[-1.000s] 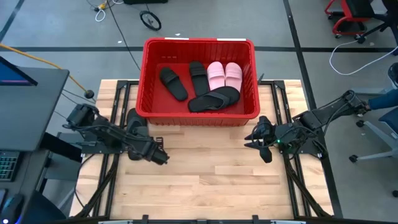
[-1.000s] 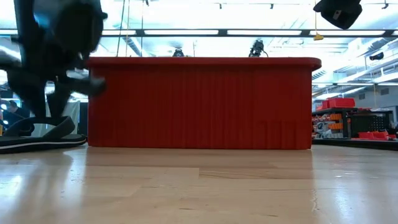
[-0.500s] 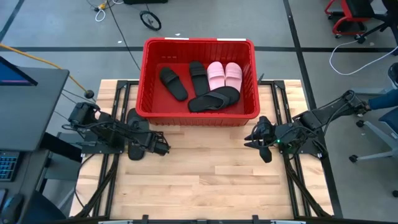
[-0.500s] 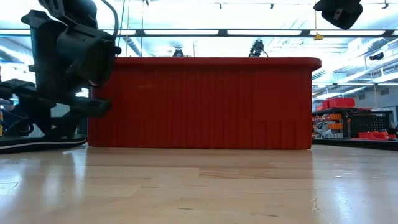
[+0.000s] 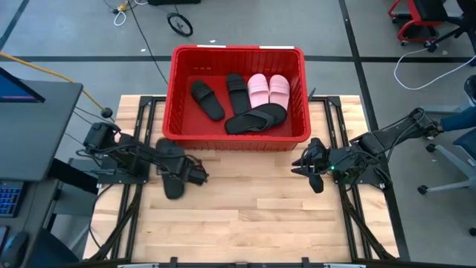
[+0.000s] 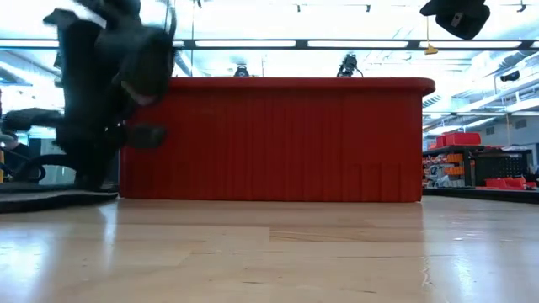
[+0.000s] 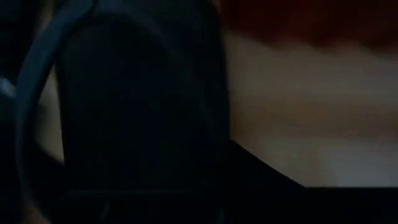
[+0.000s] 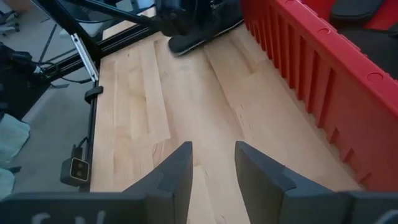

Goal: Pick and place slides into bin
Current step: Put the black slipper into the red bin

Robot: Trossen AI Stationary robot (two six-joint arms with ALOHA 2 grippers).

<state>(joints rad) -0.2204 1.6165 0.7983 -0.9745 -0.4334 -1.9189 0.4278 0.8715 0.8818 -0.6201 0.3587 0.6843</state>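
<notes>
Pale butcher-block planks covered the table point(image 5: 245, 216), which stood on a grey floor crossed by cables. At twelve o'clock on that surface sat the bin point(image 5: 239, 138), a red crate with ribbed walls, its long side facing the arms. Inside it lay five slides: a black slide point(image 5: 207, 100) at about ten o'clock, a second black one point(image 5: 237, 91) near the middle, the pink pair point(image 5: 268, 89) at two o'clock, and a black flip-flop point(image 5: 256, 119) slanted along the near wall. One more black sandal point(image 5: 170, 168) was outside the crate, at about nine o'clock on the table, just beside the bin's near left corner. The left gripper point(image 5: 198, 174) was over that sandal's middle with its fingers drawn together; the dark sole filled the left wrist view, and whether it was truly pinched could not be told. In the low view the same arm was a dark shape over the sandal's flat sole point(image 6: 50, 198). The right gripper point(image 5: 308, 168) waited at three o'clock, off the bin's right corner, its fingers point(image 8: 177, 171) parted over bare wood, holding nothing.
</notes>
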